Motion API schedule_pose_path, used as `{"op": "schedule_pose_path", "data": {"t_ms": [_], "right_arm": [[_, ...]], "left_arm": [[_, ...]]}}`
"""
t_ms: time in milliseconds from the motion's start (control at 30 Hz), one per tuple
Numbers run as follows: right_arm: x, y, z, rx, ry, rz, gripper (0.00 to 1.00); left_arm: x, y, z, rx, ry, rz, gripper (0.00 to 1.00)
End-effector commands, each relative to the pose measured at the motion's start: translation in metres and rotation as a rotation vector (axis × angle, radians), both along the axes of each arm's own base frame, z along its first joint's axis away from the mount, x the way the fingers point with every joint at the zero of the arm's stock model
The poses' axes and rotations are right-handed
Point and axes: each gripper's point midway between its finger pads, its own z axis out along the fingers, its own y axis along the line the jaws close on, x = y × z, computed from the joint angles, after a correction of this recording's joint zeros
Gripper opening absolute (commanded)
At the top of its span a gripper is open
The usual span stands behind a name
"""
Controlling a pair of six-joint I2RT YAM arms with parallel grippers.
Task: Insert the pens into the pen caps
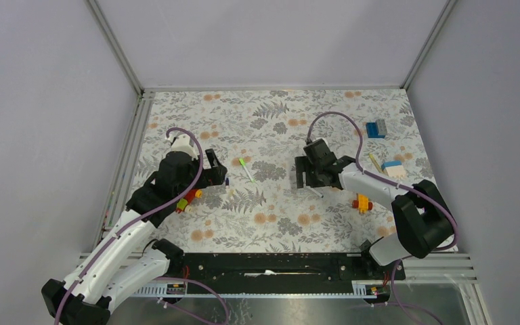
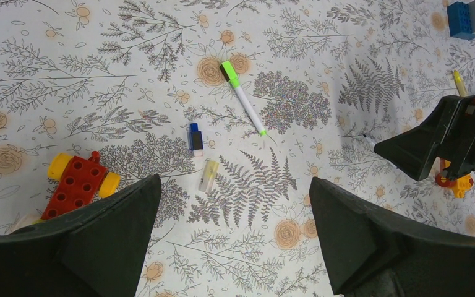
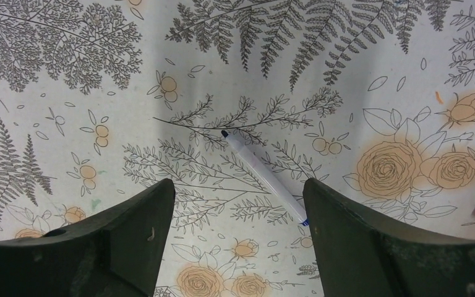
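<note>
A white pen [image 3: 263, 176] with a dark tip lies flat on the floral cloth, just beyond and between the fingers of my open right gripper [image 3: 238, 185], nearer the right finger and untouched. That gripper [image 1: 309, 183] hangs over mid-table. My left gripper [image 2: 234, 185] [image 1: 222, 172] is wide open and holds nothing. Just beyond it lie a dark blue pen cap [image 2: 195, 137] and a pale yellowish clear cap [image 2: 209, 176]. Farther off lies a second white pen [image 2: 246, 105] with a bright green cap [image 2: 229, 72] in line at its far end. A yellow pen [image 2: 459, 82] lies at the right.
A red and yellow toy brick [image 2: 77, 182] sits left of the left gripper. A blue brick [image 1: 376, 128], a white and blue one [image 1: 393, 168] and a small red and yellow piece [image 1: 361, 202] lie on the right. Metal frame rails [image 1: 128, 156] edge the cloth.
</note>
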Motion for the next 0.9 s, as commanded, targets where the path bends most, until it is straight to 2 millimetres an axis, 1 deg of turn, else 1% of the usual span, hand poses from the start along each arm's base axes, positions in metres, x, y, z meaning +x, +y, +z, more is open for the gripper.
{"op": "schedule_pose_path", "data": {"t_ms": [0,167,333,433,600,800,867], "right_arm": [[0.006,-0.001,0.007,0.042,-0.048,-0.041,0.81],[0.004,-0.007,-0.003,0.033,-0.041,-0.062,0.75],[0.002,-0.013,-0.016,0.004,-0.02,-0.072,0.66],[0.001,-0.015,-0.021,-0.008,-0.009,-0.073,0.59],[-0.002,-0.018,-0.027,-0.027,0.004,-0.072,0.57],[-0.005,-0.022,-0.037,-0.051,0.028,-0.069,0.56],[-0.006,-0.022,-0.039,-0.056,0.035,-0.065,0.53]], "left_arm": [[0.003,-0.004,0.011,-0.025,-0.043,-0.013,0.99],[0.003,-0.005,0.01,-0.027,-0.041,-0.015,0.99],[0.003,-0.005,0.01,-0.027,-0.04,-0.014,0.99],[0.003,-0.005,0.01,-0.027,-0.039,-0.013,0.99],[0.003,-0.004,0.009,-0.026,-0.039,-0.012,0.99],[0.003,-0.005,0.009,-0.025,-0.038,-0.013,0.99],[0.003,-0.005,0.009,-0.027,-0.038,-0.013,0.99]]}}
